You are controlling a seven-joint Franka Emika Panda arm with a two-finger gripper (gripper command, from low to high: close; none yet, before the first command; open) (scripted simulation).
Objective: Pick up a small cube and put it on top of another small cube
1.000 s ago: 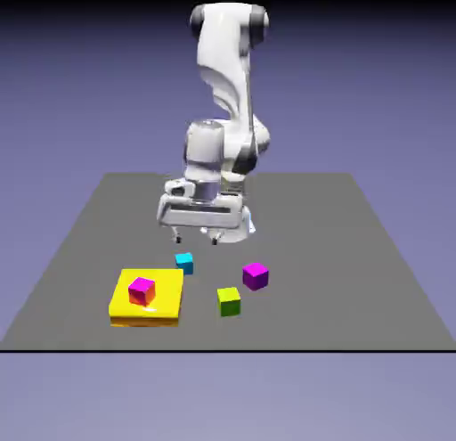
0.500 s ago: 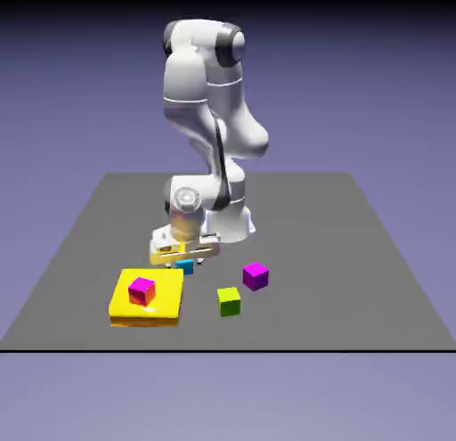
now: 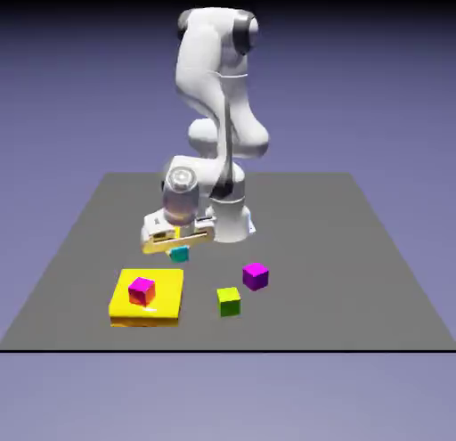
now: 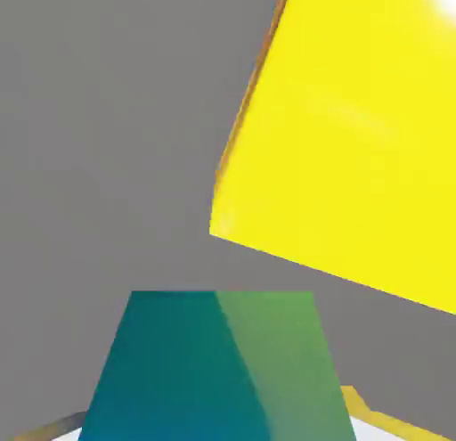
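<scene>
Gripper: you have the fingers closed on the teal cube (image 3: pixel 180 254), one on each side of it, and the hand (image 3: pixel 178 234) leans slightly in the exterior view.
Teal cube: it sits in your grip, left of the middle of the table (image 3: pixel 312 216) and on the far side of the yellow block. In the hand view it fills the bottom middle, its face split between dark teal and a greener patch.
Yellow block: the wide, flat block (image 3: pixel 169 298) lies at the near left of the table, apart from the teal cube. Its corner and broad top take up the hand view's upper right.
Magenta cube: this one (image 3: pixel 142 291) rests on top of the yellow block, toward its left side.
Lime cube: you see it (image 3: pixel 229 302) at the near middle, right of the yellow block.
Purple cube: it (image 3: pixel 256 276) stands farther right and a little farther back than the lime cube.
Arm: the white arm (image 3: pixel 214 83) bends down to your grip from the far side.
</scene>
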